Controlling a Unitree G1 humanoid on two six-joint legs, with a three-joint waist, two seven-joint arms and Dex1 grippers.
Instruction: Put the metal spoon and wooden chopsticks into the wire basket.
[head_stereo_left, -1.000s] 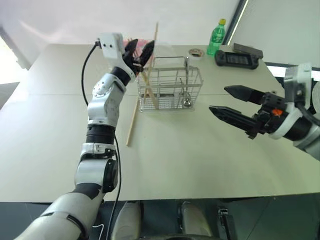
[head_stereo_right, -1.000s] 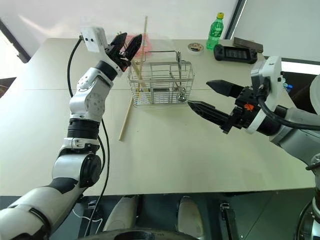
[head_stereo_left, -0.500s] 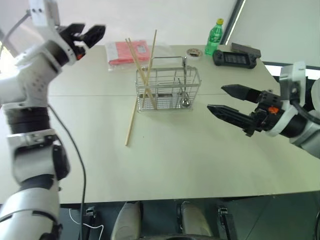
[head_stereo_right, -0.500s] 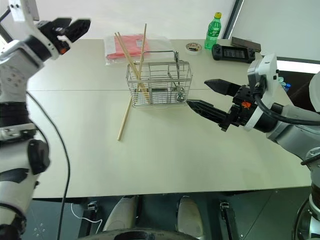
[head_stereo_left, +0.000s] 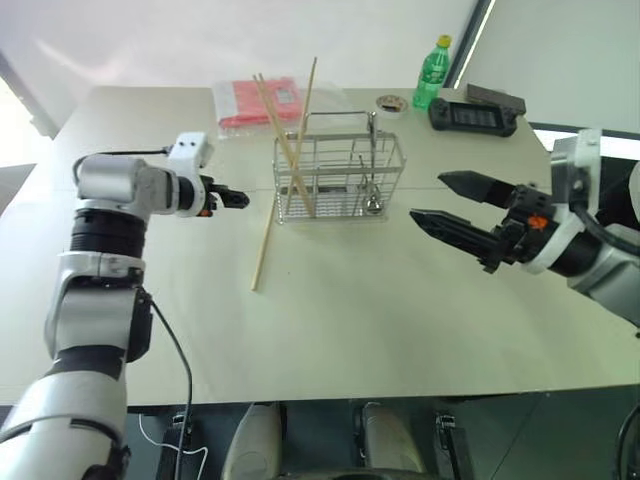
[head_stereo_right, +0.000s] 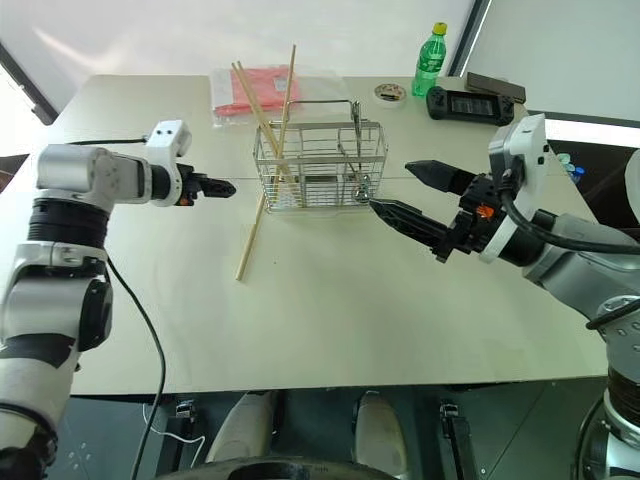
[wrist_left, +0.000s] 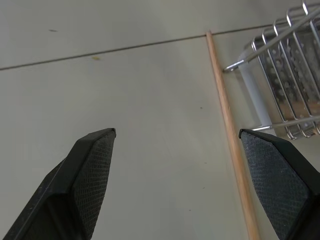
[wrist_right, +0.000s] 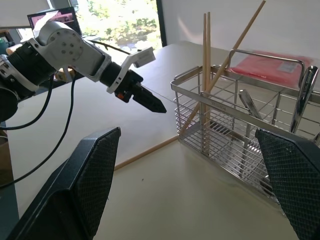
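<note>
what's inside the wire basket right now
Three wooden chopsticks stand leaning in the left end of the wire basket, sticking out above its rim. The metal spoon stands in the right end, bowl down. A fourth chopstick lies outside on the table.

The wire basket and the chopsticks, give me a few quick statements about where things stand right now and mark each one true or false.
1. Three wooden chopsticks stand in the wire basket. True.
2. One chopstick lies on the table. True.
3. The left end effector grips that lying chopstick. False: it is open and apart from it.
4. The metal spoon lies on the table. False: it is inside the basket.
5. The right end effector is open and empty. True.
</note>
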